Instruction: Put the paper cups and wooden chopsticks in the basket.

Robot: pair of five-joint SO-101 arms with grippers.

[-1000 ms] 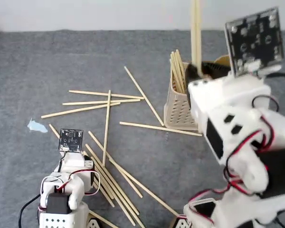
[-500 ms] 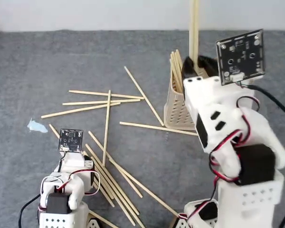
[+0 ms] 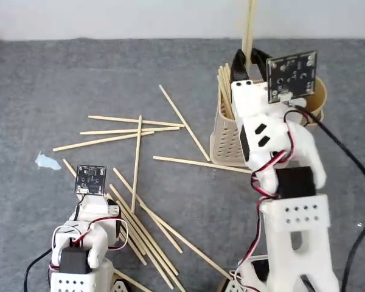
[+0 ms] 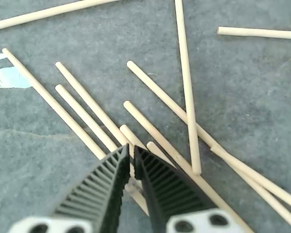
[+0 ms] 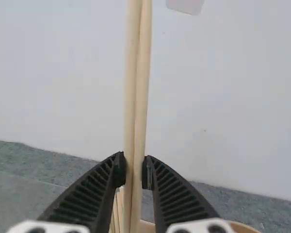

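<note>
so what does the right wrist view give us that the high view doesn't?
Right wrist adds the grip up close: the right gripper shut on two chopsticks held upright side by side, a white wall behind. High view adds the layout: loose chopsticks scattered on the grey mat, the left arm low among them, the mesh side of the basket. Both: the held pair rising above the basket, more sticks standing in it, and what looks like a paper cup rim.
</note>
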